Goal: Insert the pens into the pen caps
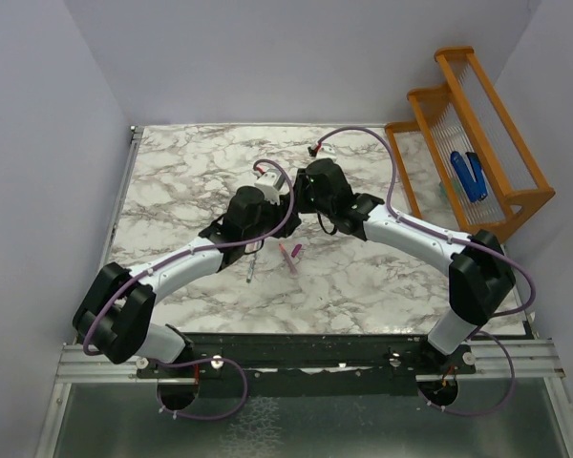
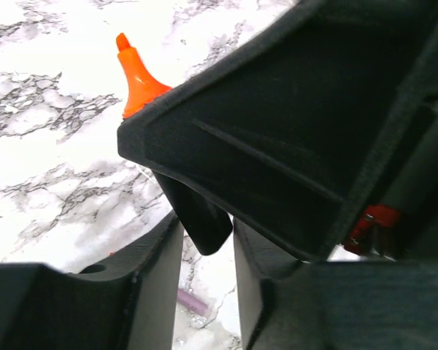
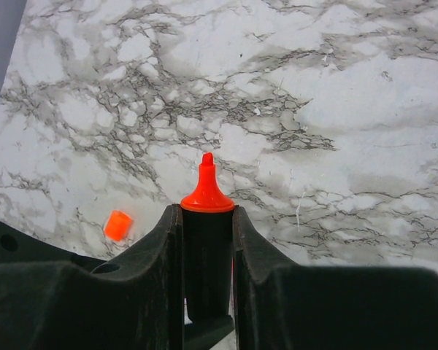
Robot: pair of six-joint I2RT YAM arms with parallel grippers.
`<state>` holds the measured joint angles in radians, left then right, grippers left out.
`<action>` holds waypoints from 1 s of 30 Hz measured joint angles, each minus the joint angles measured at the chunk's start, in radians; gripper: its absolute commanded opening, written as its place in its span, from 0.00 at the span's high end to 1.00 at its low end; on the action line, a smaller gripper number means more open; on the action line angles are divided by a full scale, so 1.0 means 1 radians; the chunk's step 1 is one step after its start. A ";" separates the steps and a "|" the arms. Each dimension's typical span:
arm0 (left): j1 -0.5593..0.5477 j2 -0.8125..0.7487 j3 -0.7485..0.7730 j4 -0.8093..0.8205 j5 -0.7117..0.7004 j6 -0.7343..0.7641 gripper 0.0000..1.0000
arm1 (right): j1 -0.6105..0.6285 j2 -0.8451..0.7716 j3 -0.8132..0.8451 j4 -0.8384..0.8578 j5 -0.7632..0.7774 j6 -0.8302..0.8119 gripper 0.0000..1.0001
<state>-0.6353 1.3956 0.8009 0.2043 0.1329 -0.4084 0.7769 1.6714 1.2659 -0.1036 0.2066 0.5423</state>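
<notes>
Your right end effector [image 3: 206, 219] is clamped on the black marker [image 3: 206, 191], whose orange tip pokes up at the centre of the right wrist view. The orange cap [image 3: 117, 224] lies on the table [image 3: 336, 109] at lower left, apart from the marker. Your left end effector [image 2: 208, 244] leaves a narrow gap around a dark end. I cannot tell whether it grips. The pink pen [image 1: 288, 258] lies mid-table.

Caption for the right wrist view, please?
Right gripper shut on the black marker, orange tip exposed, over marble table; orange cap lies on it.
</notes>
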 measured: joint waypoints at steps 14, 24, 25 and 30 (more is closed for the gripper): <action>0.001 0.018 -0.007 0.012 -0.018 -0.017 1.00 | 0.000 -0.008 -0.009 0.006 -0.001 -0.001 0.96; 0.001 0.018 -0.029 0.021 -0.041 0.003 1.00 | 0.003 -0.010 -0.025 0.023 -0.021 0.000 0.55; 0.003 0.018 -0.030 0.021 -0.045 0.005 1.00 | 0.004 -0.010 -0.025 0.023 -0.023 0.000 0.55; 0.005 0.018 -0.031 0.024 -0.048 0.010 1.00 | 0.005 -0.010 -0.025 0.024 -0.033 0.000 0.59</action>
<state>-0.6304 1.4139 0.7700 0.2287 0.0853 -0.3985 0.7818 1.6615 1.2407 -0.0799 0.1738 0.5426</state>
